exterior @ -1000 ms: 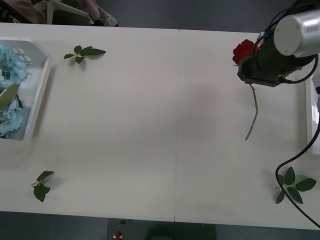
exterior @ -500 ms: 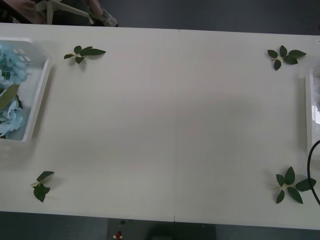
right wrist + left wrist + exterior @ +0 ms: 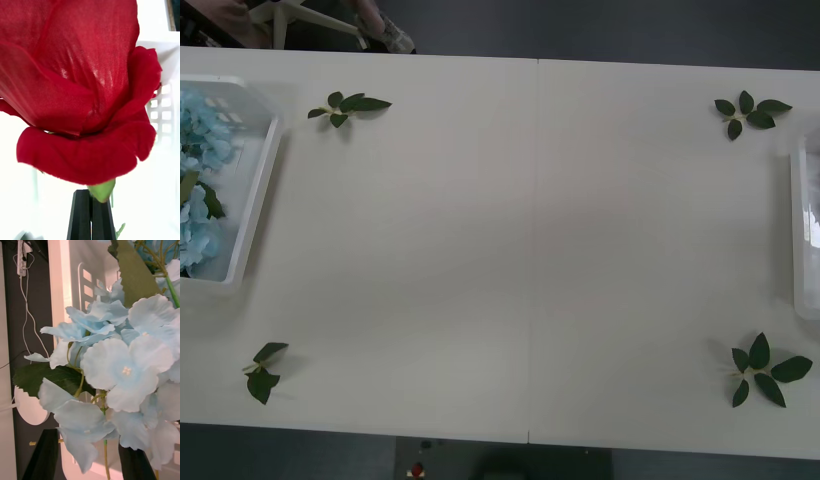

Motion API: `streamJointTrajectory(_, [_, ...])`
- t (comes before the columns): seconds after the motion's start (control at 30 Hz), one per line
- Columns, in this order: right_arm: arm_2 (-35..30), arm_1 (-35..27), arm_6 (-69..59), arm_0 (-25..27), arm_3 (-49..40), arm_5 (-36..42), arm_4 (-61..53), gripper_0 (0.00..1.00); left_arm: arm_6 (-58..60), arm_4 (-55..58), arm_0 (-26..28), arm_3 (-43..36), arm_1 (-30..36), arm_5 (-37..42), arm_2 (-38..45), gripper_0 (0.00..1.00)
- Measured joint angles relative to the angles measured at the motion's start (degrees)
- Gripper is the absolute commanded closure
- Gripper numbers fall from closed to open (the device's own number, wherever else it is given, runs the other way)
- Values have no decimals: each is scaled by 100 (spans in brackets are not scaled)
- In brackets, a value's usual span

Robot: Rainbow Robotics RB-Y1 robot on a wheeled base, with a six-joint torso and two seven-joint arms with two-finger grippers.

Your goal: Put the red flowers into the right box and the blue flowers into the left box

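- In the front view, the pale cream table (image 3: 530,250) carries the left box (image 3: 255,190), a shallow translucent white plastic tray with a raised rim, at its left edge. The pale sky-blue flower clusters (image 3: 200,170) with green leaves lie inside it.
- At the table's right edge in the same view, a strip of the right box (image 3: 807,230), another translucent white tray, is in sight. Its contents cannot be made out from there.
- Four loose sprigs of dark green leaves lie on the bare table, one near each corner: far left (image 3: 348,105), far right (image 3: 750,112), near left (image 3: 262,370) and near right (image 3: 768,370).
- The right wrist view supplies what the front view leaves out. The right gripper (image 3: 91,215), with black fingers (image 3: 79,217) pressed close together, is clamped on the green base of a red rose (image 3: 75,86), a fabric bloom with broad petals. White slotted tray wall stands just behind the bloom.
- The left wrist view gives a close look at one blue cluster (image 3: 120,371), many small fabric petals on thin stems with a large green leaf, hanging over the slotted white wall of the left box (image 3: 75,288).
- The left gripper (image 3: 90,457) has its black fingers (image 3: 45,457) spread apart at either side of the cluster's stem, not pinching it.
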Motion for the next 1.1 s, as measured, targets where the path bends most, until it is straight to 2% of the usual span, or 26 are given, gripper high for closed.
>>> streamJointTrajectory(0.03, [-9,0,74,0,148,-144,-1,100,0,37,0,0,0,0,0,34])
streamJointTrajectory(0.17, [85,0,294,0,623,-753,-11,100,0,363,0,0,0,0,21,16])
streamJointTrajectory(0.23, [184,0,412,0,816,-1029,-11,100,0,692,0,-5,0,1,88,2])
streamJointTrajectory(0.4, [517,0,437,0,1335,-1830,-23,100,-2,1356,159,-465,0,198,483,0])
streamJointTrajectory(0.57, [862,0,437,0,1968,-2523,-102,100,-2,1884,739,-1461,25,469,891,0])
streamJointTrajectory(0.7, [898,0,437,0,2258,-2935,-104,100,-2,2399,1121,-1999,120,572,1032,0])
streamJointTrajectory(0.77, [905,0,437,2,2381,-3228,-142,92,1,2567,1285,-2322,157,572,1017,0])
streamJointTrajectory(0.8, [921,0,437,4,2426,-3360,-196,80,25,2612,1367,-2526,160,571,989,0])
streamJointTrajectory(0.83, [965,0,437,6,2455,-3474,-251,49,99,2612,1441,-2735,160,566,940,0])
streamJointTrajectory(0.9, [1086,0,437,17,2463,-3539,-284,18,456,2520,1570,-3162,160,456,750,0])
streamJointTrajectory(0.93, [1152,0,437,22,2463,-3537,-284,9,727,2413,1624,-3375,160,348,609,0])
streamJointTrajectory(1.0, [1241,0,437,35,2463,-3536,-299,0,1369,2096,1696,-3745,155,55,242,0])
streamJointTrajectory(1.1, [1240,0,438,39,2460,-3467,-476,0,1841,1677,1722,-4060,48,-430,-397,0])
